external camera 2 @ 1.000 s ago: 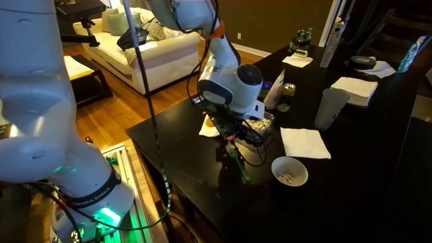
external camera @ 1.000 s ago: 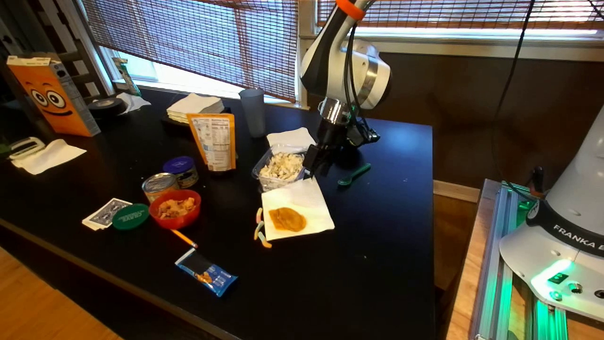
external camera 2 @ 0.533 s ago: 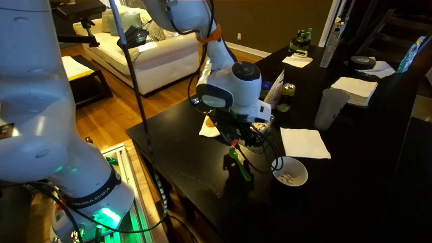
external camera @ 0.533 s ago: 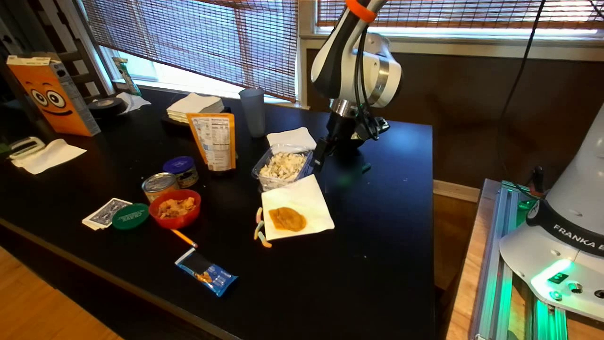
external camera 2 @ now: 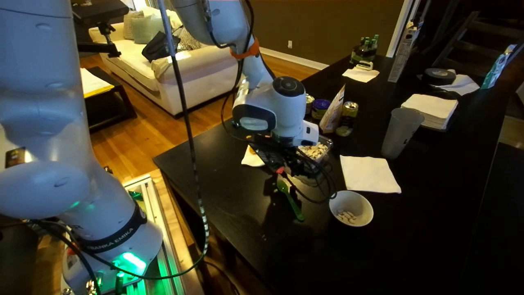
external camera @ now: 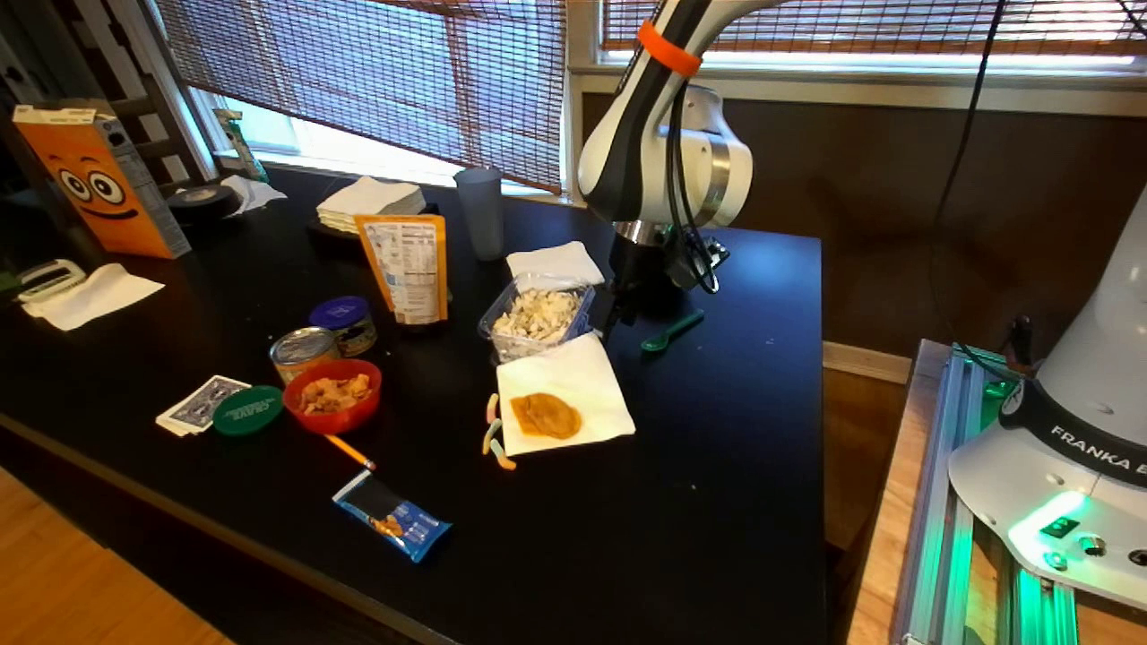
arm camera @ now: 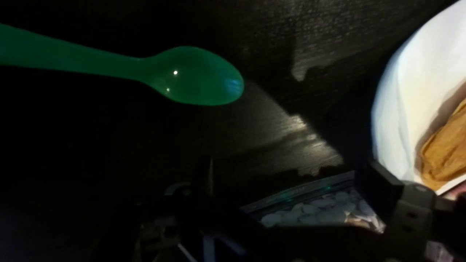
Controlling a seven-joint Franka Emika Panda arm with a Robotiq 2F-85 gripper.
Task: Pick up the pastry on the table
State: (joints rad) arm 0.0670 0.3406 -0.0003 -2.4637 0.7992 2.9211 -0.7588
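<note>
The fingers [arm camera: 382, 189] are spread wide, with nothing seen to be gripped between them; a clear plastic box [external camera: 518, 348] of pale pieces [external camera: 540, 312] is found just beside them, though whether it is touched cannot be told; in the wrist view a green plastic spoon [arm camera: 196, 76] is shown near them on the black counter [external camera: 717, 493]; the flat golden-brown pastry [external camera: 548, 416] is laid on a white paper napkin [external camera: 573, 369] beside the box, apart from the fingers; along the napkin's edge gummy worms [external camera: 491, 436] are seen, and farther out a red bowl [external camera: 356, 419]; the approach is judged to be the step in hand, since the pastry is neither straddled nor lifted; next, the fingers would need to be shifted over the napkin, lined up across the pastry, lowered close to the counter and closed lightly, so that the pastry is pinched without the napkin being caught.
</note>
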